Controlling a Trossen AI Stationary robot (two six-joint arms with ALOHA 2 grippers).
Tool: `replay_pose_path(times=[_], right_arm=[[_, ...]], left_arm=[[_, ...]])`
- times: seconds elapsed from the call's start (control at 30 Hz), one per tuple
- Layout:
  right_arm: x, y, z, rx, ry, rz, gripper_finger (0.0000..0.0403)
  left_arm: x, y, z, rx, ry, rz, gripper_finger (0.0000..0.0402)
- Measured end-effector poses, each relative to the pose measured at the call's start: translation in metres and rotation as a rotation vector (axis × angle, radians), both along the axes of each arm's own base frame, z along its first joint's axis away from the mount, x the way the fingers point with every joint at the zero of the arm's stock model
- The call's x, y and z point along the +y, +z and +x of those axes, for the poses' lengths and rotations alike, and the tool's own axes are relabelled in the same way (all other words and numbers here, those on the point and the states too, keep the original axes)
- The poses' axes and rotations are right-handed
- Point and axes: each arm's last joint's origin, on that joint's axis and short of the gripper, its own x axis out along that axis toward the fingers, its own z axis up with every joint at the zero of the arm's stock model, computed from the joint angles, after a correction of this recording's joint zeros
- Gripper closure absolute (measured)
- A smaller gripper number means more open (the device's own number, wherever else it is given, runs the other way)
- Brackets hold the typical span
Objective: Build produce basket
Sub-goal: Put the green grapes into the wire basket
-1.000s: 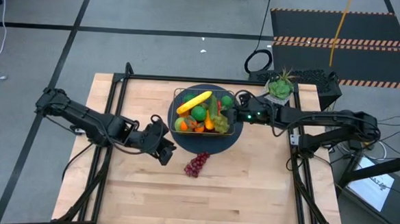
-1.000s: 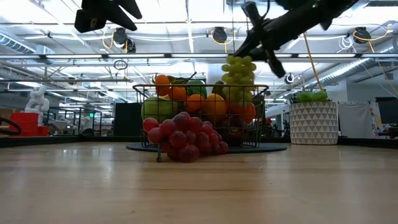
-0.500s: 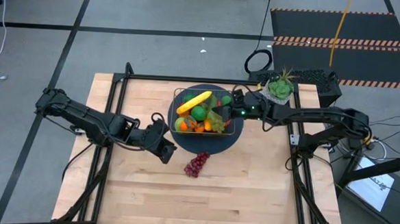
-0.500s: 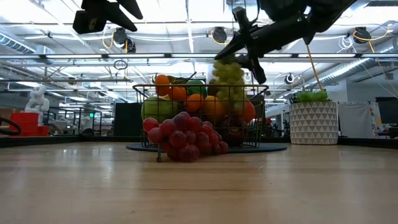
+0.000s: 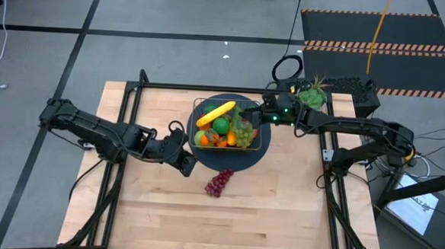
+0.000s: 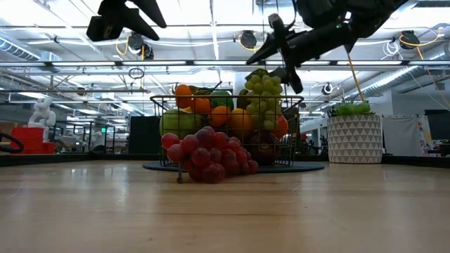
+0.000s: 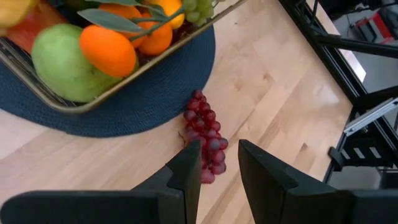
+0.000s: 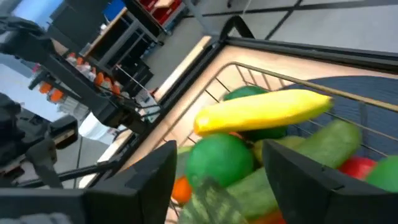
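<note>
The right gripper (image 5: pixel 262 116) has let go, jaws apart and empty; green grapes (image 5: pixel 243 132) now lie in the basket (image 5: pixel 195 102); purple grapes (image 5: pixel 219 181) remain beside it.

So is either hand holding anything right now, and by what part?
Nothing is held. The right hand stands open above the green grape bunch lying in the square wire-mesh basket; the left hand is empty above the purple grape bunch.
</note>
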Motion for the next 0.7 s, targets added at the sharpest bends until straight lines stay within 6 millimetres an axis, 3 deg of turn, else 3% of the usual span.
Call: replay_pose_path(times=[0.13, 0.3, 0.43, 0.7], right_arm=[[-0.003, 0.010, -0.012, -0.021, 0.069, 0.018, 0.0164], [0.007, 0.017, -0.017, -0.059, 0.341, 0.089, 0.0187], [0.016, 0.010, -0.017, -0.006, 0.455, 0.128, 0.0238], [0.007, -0.016, -0.012, 0.165, 0.345, 0.051, 0.0356]], left_arm=[[0.001, 0.000, 0.000, 0.005, -0.012, 0.017, 0.0295], [0.000, -0.001, -0.001, 0.012, -0.024, 0.026, 0.0295], [-0.001, -0.001, -0.001, 0.014, -0.027, 0.027, 0.0295], [-0.001, -0.001, -0.002, 0.021, -0.001, 0.010, 0.0295]])
